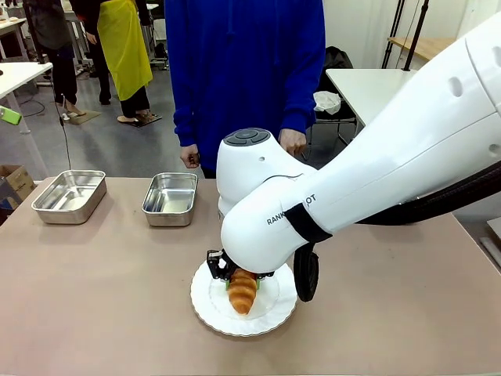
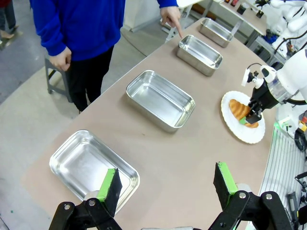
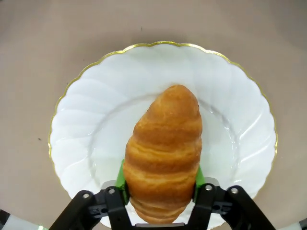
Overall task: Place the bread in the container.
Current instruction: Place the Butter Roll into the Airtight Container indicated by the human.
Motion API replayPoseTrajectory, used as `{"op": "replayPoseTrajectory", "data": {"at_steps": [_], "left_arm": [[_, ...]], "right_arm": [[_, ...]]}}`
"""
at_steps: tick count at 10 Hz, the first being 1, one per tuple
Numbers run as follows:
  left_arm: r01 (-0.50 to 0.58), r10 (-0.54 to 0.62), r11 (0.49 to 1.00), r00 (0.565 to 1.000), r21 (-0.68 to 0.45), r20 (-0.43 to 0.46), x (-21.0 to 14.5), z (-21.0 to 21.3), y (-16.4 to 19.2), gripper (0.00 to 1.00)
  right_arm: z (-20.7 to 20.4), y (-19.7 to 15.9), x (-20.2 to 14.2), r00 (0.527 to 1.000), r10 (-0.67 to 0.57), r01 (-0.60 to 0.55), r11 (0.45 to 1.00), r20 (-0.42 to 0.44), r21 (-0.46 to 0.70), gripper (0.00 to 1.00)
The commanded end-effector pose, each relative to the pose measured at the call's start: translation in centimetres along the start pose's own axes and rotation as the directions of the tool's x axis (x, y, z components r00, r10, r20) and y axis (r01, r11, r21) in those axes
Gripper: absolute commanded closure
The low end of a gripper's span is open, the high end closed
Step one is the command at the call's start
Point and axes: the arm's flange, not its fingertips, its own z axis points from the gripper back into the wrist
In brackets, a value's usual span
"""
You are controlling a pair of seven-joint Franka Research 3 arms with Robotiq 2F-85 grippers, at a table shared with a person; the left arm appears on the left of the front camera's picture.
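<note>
Right fingers (image 3: 121,180) clamped on ridged golden-brown bread (image 3: 165,143), white plate (image 3: 86,120) beneath, left fingers (image 2: 109,185) apart.

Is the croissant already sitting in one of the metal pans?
No, the croissant is over the white plate, gripped at its sides by the right arm's jaws.

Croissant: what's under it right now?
The white plate lies under the croissant, bare around it; the patch directly beneath is covered. The right gripper grips its sides with green pads.
</note>
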Motion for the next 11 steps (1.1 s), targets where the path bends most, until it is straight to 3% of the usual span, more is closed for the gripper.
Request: {"op": "replayPoseTrajectory", "data": {"at_steps": [1, 5, 7, 11], "left_arm": [[0.003, -0.003, 1.000, 1.000, -0.006, 0.007, 0.1, 0.1, -0.3, 0.00], [0.003, -0.003, 1.000, 1.000, -0.006, 0.007, 0.1, 0.1, -0.3, 0.00], [0.003, -0.003, 1.000, 1.000, -0.006, 0.007, 0.1, 0.1, -0.3, 0.00], [0.003, -0.003, 1.000, 1.000, -0.006, 0.007, 0.1, 0.1, -0.3, 0.00]], "right_arm": [[-0.2, 0.0, -0.1, 1.000, 0.015, -0.015, 1.000, -0.016, 0.007, 0.45], [0.0, 0.0, 0.0, 1.000, 0.001, -0.001, 1.000, -0.002, 0.000, 0.45], [5.8, -1.4, 1.8, 0.998, 0.030, -0.031, 0.999, 0.064, 0.023, 0.44], [16.4, -5.1, 6.3, 0.985, 0.151, -0.154, 0.988, 0.087, 0.027, 0.44]]}}
